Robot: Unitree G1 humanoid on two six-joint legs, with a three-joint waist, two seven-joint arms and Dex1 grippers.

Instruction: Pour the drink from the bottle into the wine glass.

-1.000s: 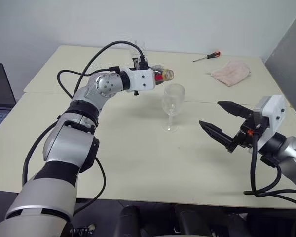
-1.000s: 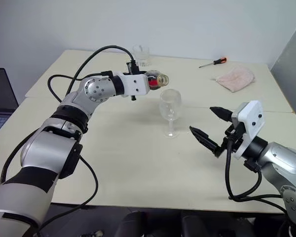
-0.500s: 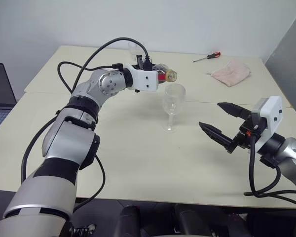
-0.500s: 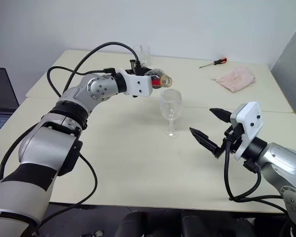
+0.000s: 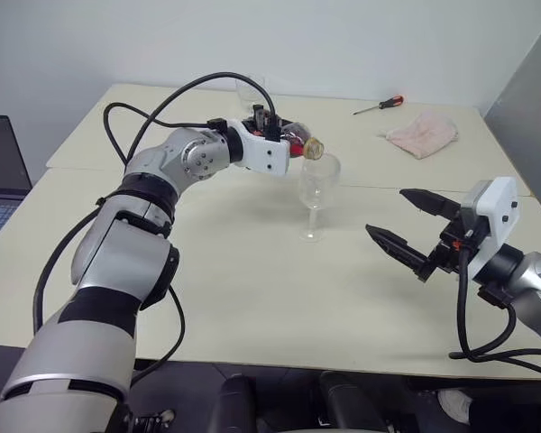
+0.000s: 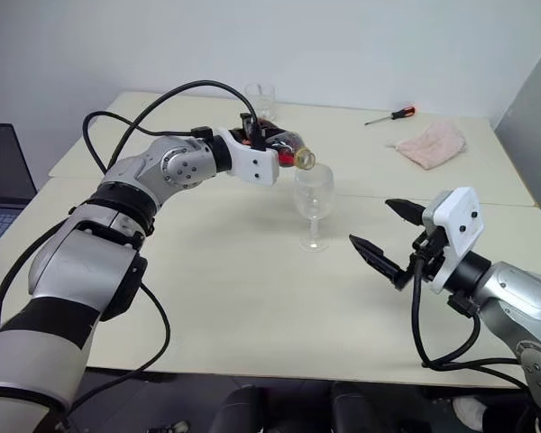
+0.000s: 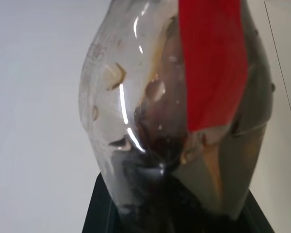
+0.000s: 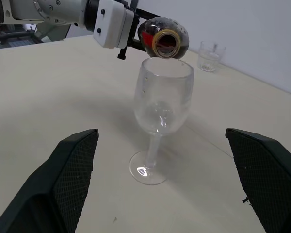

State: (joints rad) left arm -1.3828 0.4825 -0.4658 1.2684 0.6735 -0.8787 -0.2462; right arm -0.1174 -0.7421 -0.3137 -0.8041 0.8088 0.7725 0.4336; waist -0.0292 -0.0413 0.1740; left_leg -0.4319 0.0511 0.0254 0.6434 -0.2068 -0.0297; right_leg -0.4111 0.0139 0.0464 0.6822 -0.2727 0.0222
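Standing near the middle of the pale table [image 5: 252, 298], the wine glass [image 5: 316, 194] is upright on its flat foot, and its bowl looks empty. Just above its rim, on the side toward the robot's left, the bottle [image 6: 284, 147] lies tipped nearly level, its open mouth at the edge of the glass and slightly lower than its body. The left claw [image 6: 269, 144] is clamped tight around the bottle's rounded body; the left wrist view shows the red label and the drink [image 7: 160, 145] pooled dark inside the clear plastic, between the black fingers. No stream shows between mouth and glass. The right claw [image 5: 413, 230] hangs over the table to the right of the glass, well apart from it, pointing toward it with its two black fingers [image 8: 63, 179] spread wide and nothing between them. At the far side of the table stands a short clear tumbler [image 6: 260, 97], behind the left arm. Farther right along the back lie a red-handled screwdriver [image 5: 379, 105] and a crumpled pink cloth [image 5: 421, 132], near each other but not touching.
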